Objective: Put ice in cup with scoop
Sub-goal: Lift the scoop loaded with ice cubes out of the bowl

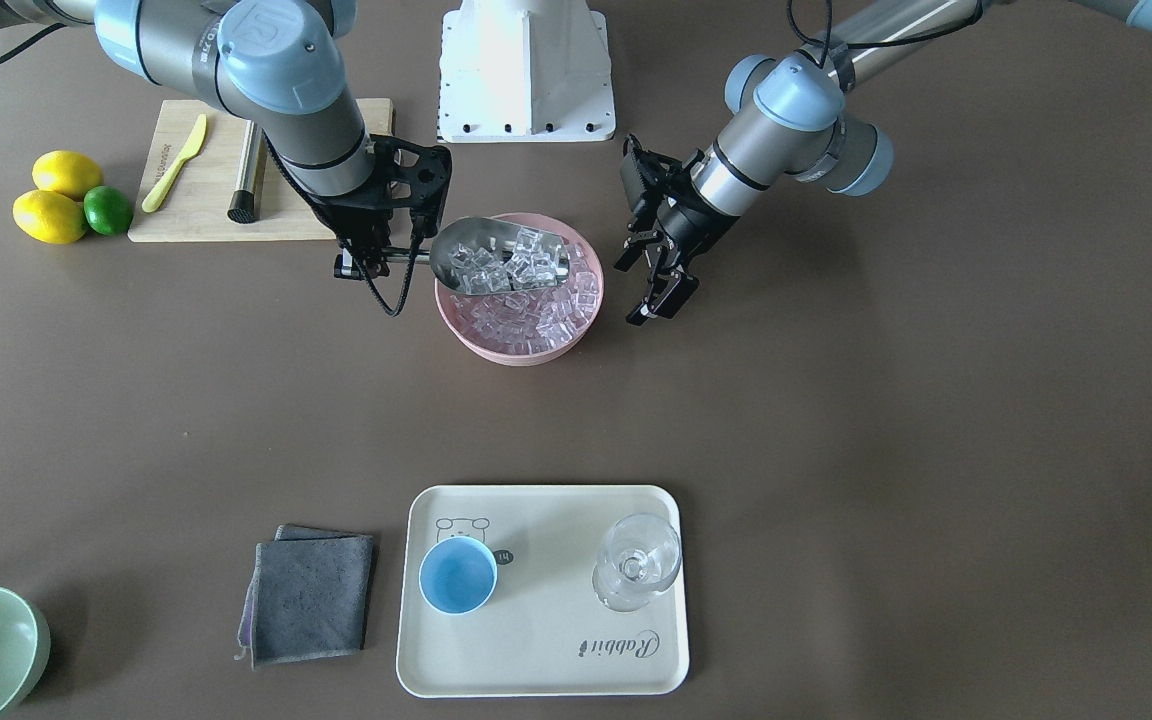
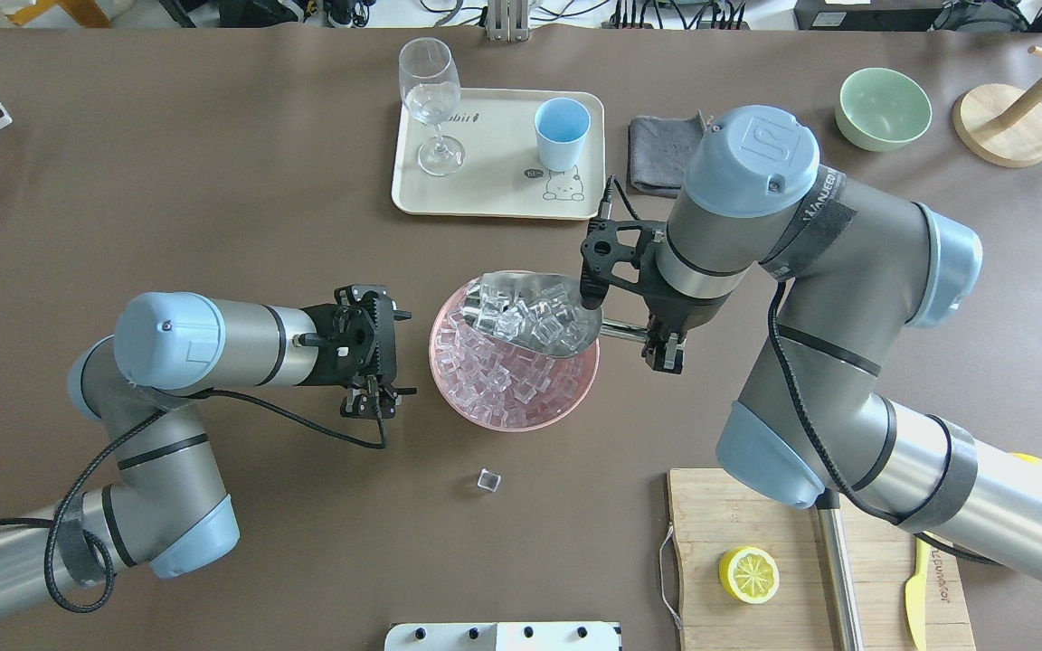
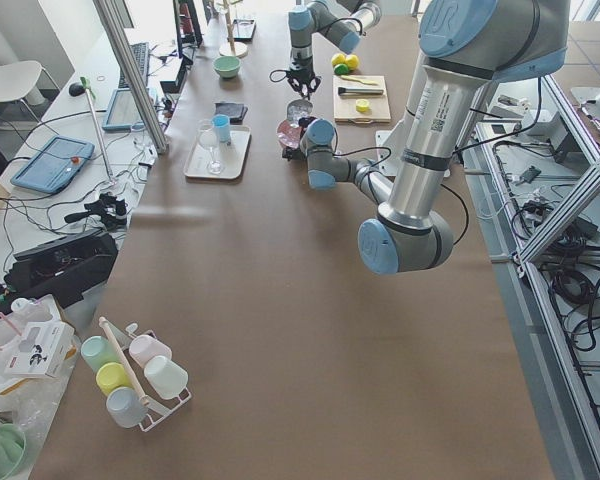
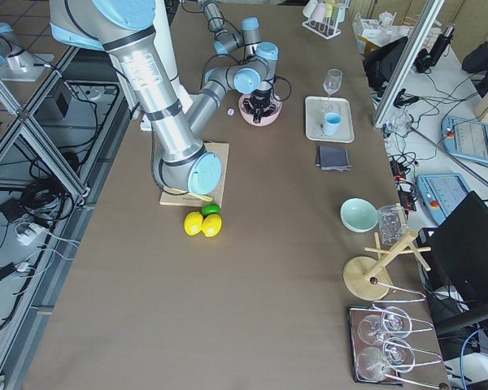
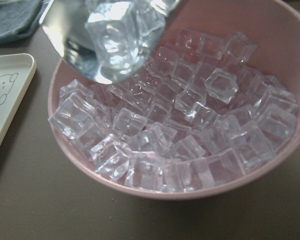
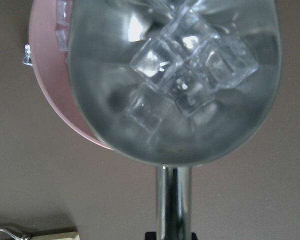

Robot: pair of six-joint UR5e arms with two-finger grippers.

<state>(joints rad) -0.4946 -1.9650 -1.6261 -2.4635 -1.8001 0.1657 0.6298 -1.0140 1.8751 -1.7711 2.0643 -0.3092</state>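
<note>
Steel scoop (image 1: 454, 250), heaped with ice (image 1: 508, 265), hangs over the pink bowl (image 1: 526, 352). Right end effector (image 1: 364, 260) is clamped on its handle. Left end effector (image 1: 656, 300) is spread, empty. Step: carry. Next, likely: travel level to the cup (image 1: 457, 575) on the tray (image 1: 546, 650), then tip.

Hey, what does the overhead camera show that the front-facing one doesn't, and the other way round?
Only overhead: a stray ice cube on the table near the pink bowl, a halved lemon on the cutting board, and a wooden stand. Only front-facing: two whole lemons and a lime beside that board. Both: the right end effector holding the scoop, loaded with ice, over the bowl; the left end effector empty beside it; the empty blue cup on the tray.
</note>
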